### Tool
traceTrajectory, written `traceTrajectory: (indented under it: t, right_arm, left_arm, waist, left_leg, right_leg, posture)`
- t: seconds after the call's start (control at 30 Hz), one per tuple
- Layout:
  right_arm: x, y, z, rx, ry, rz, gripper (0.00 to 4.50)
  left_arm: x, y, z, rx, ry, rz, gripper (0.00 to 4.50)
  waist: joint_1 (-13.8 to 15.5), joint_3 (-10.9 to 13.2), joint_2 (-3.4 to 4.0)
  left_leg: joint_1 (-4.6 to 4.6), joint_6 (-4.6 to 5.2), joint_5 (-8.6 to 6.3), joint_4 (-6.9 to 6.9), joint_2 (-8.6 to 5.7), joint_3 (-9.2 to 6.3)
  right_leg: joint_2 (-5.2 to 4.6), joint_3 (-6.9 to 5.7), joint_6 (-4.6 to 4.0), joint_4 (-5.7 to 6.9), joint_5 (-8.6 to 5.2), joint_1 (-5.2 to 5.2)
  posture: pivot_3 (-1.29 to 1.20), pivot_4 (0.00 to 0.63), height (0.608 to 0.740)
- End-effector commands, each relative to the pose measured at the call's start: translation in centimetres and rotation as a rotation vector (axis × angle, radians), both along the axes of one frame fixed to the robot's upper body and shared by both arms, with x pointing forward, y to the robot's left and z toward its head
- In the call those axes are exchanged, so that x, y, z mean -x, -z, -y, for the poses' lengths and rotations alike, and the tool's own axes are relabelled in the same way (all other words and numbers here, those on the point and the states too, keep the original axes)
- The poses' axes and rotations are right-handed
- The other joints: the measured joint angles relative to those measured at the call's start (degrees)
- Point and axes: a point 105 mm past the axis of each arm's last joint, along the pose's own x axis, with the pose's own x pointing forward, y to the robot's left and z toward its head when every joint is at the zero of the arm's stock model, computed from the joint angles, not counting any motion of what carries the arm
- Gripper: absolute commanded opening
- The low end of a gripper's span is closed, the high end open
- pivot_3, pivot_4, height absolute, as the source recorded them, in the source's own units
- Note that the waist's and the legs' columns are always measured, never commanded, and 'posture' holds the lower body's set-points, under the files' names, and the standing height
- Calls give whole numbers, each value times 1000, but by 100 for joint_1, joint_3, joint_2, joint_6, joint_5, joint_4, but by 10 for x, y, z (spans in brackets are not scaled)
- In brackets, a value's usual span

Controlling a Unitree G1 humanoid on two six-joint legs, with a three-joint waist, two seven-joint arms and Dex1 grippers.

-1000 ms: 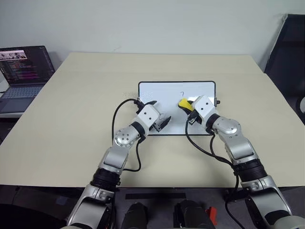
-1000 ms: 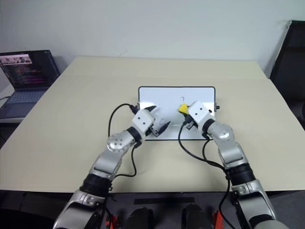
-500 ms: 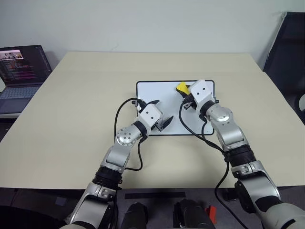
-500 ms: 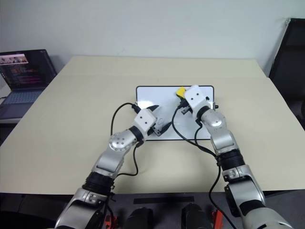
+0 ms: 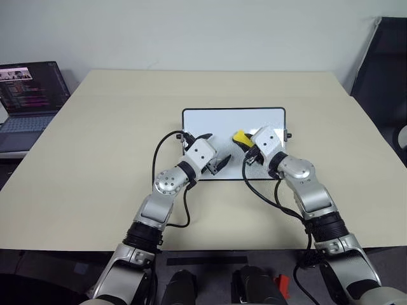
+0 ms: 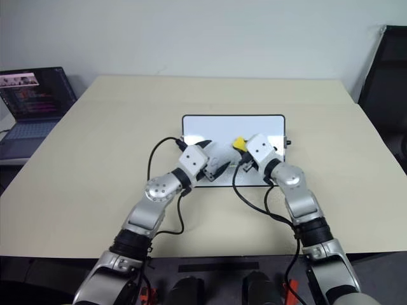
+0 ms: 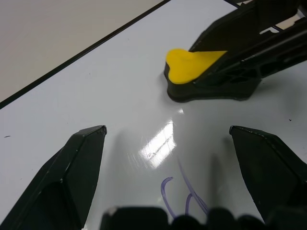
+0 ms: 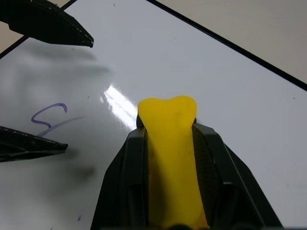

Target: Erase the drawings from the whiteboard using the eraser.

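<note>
So the whiteboard (image 5: 210,121) is lying flat around the middle of the beige worktop (image 5: 95,159), long side running left to right, black frame all round, and both arms are reaching over its near half. The right gripper (image 5: 245,145) is pinching the yellow eraser (image 5: 240,137), fingers clamped on either side of it. In the right wrist view you can see the yellow block squeezed between the two black fingers (image 8: 125,165) with its tip sticking out past them over the white surface. From the head camera the eraser sits roughly at the board's centre, a bit toward 3 o'clock. The left wrist view shows its dark underside down against the board. The left gripper (image 5: 216,163) is over the left part of the board, at about 8 o'clock from the eraser, and its fingers are spread wide with nothing between them. As for the drawings (image 7: 184,196), what I can make out is a thin purplish scribble on the glossy white, right by the left gripper and apart from the eraser. It also shows in the right wrist view next to the left gripper's fingertips. Off at the worktop's 10 o'clock there's an open laptop (image 5: 28,95) with its screen lit.
</note>
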Motion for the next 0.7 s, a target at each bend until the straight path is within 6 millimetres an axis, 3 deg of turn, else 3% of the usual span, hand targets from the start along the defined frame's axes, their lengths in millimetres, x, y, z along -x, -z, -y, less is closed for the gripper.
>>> traceTrajectory:
  t: [0.03, 0.23, 0.37, 0.7]
  right_arm:
    - [-17, -14, 22, -4, 116, 43, 962]
    - [-39, -43, 23, -45, 183, 133, 962]
    - [-41, -51, 22, -64, 182, 162, 962]
    - [-10, -50, 19, -95, 77, 138, 962]
  left_arm:
    - [2, -14, 5, 18, 20, 49, 4500]
    - [1, -15, 6, 14, 27, 51, 4500]
    - [1, -14, 6, 14, 29, 51, 4500]
    - [14, -12, -2, 57, 7, 25, 4500]
  waist:
    - [-1, 0, 0]
    - [-3, 0, 0]
    - [-1, 0, 0]
    - [-7, 1, 1]
  left_leg:
    - [0, 0, 0, 0, 0, 1]
    - [1, 1, 1, 2, 0, 4]
    - [-9, 1, 1, -3, 0, 3]
    - [-15, 1, 1, -5, 1, 1]
  right_leg:
    - [0, 0, 0, 0, 0, 0]
    - [0, 3, 0, -2, 4, 2]
    - [0, 3, 0, -12, 3, -3]
    - [-1, 3, 0, -12, 3, -8]
  posture:
    - [0, 150, 740]
    - [0, 150, 740]
    - [0, 150, 740]
    - [0, 150, 740]
